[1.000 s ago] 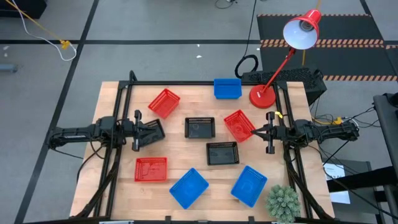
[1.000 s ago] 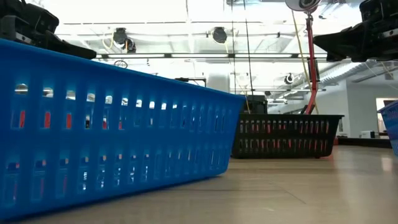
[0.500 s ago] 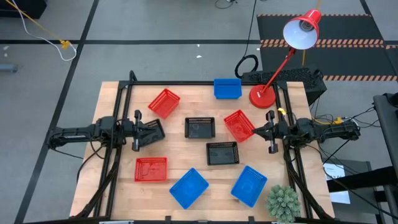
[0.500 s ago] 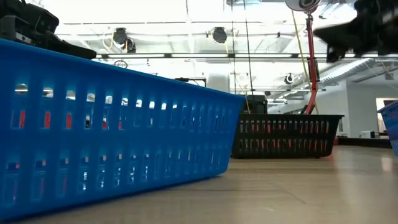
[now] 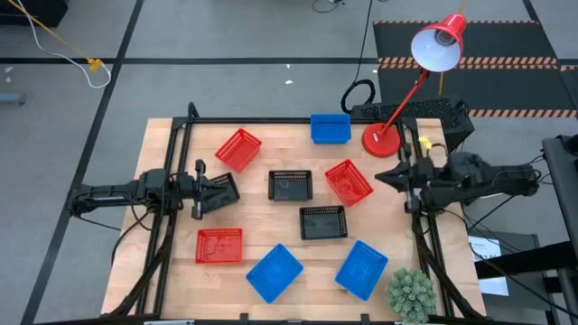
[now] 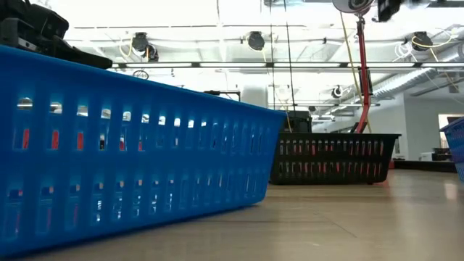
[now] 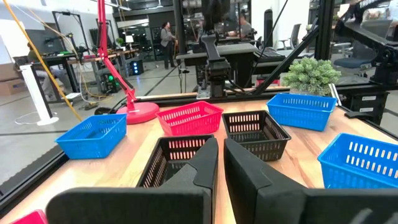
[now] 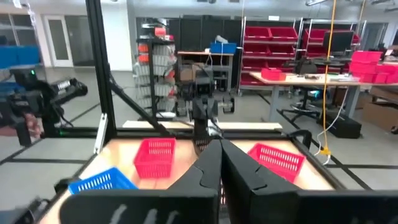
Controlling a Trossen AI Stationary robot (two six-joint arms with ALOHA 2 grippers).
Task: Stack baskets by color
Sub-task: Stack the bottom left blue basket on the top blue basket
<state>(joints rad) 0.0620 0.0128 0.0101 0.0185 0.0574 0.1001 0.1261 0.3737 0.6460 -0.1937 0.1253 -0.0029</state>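
Baskets lie scattered on the wooden table: red ones (image 5: 238, 149), (image 5: 349, 181), (image 5: 219, 245); blue ones (image 5: 330, 127), (image 5: 275, 273), (image 5: 361, 269); black ones (image 5: 290, 184), (image 5: 323, 222). Another black basket (image 5: 233, 195) seems to lie under my left gripper (image 5: 224, 188), which rests level and shut at the table's left side, its fingertips (image 7: 211, 163) short of the middle black basket (image 7: 174, 158). My right gripper (image 5: 384, 176) hovers shut, high above the table's right side, right of a red basket (image 8: 277, 158). It holds nothing.
A red desk lamp stands on its round base (image 5: 381, 140) at the far right corner, its head (image 5: 440, 41) beyond the table. A small green plant (image 5: 411, 293) sits at the near right corner. A black frame (image 5: 271, 120) runs along the far edge.
My right gripper has risen well above the table, drawn back a little toward the right edge and rolled somewhat about its own line; in the low view it has climbed to the top of the picture. It stays shut. No basket has moved.
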